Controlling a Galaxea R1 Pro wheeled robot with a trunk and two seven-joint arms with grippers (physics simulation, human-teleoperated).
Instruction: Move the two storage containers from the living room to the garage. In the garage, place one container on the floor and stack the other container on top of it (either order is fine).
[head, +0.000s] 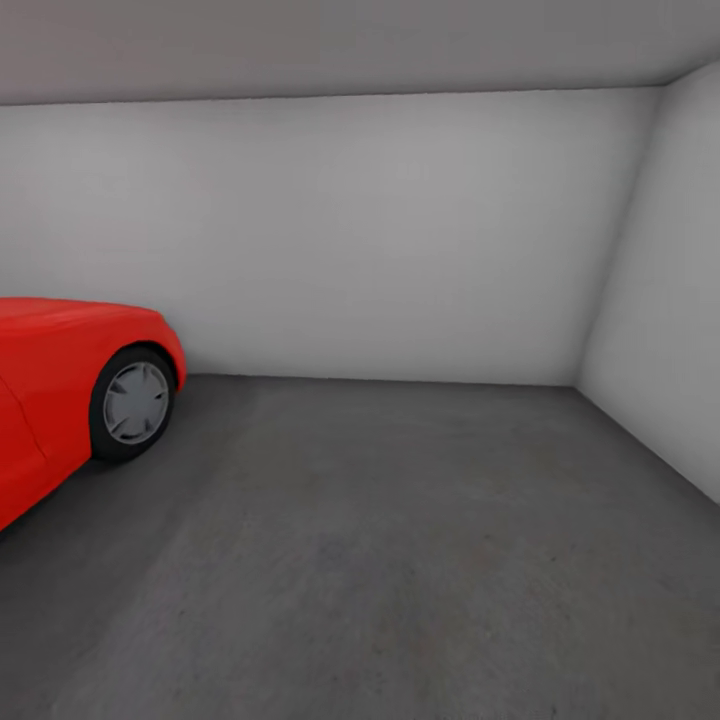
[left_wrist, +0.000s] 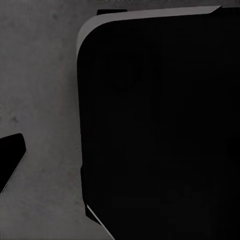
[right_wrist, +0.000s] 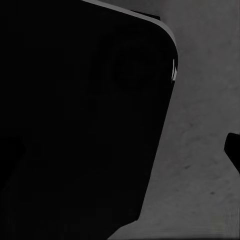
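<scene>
Scanning the three views for the orange-red plastic bins: none can be made out, so where they lie, which way they point and how their long axis runs cannot be told. Likely the robot is between trips or in transit, a judgement only.

Dark grey mottled concrete floor (head: 400, 560) spreads over the lower half of the head view, bare and open at centre and lower right; that open patch looks like the sensible drop spot for the first bin, clear of the car. Glossy red car (head: 60, 380) sits at the left edge, mid-height, front end pointing toward frame centre, its black tyre with grey hubcap (head: 133, 402) resting on the concrete. Plain white back wall (head: 340, 230) spans the middle band; a white side wall (head: 665, 300) angles in at right; grey ceiling (head: 340, 45) runs along the top.

Left wrist view: a large black rounded-corner robot body panel (left_wrist: 160, 130) covers the centre and right, concrete at left, one black fingertip (left_wrist: 11, 157) at lower left. Right wrist view: the same kind of black panel (right_wrist: 80, 120) covers the left and centre, concrete at right, a black finger edge (right_wrist: 234, 150) at mid right. Both arms seem tucked against the body, probably for driving.

Gripper state: cannot tell for either, apart or together, since one finger shows per view.
</scene>
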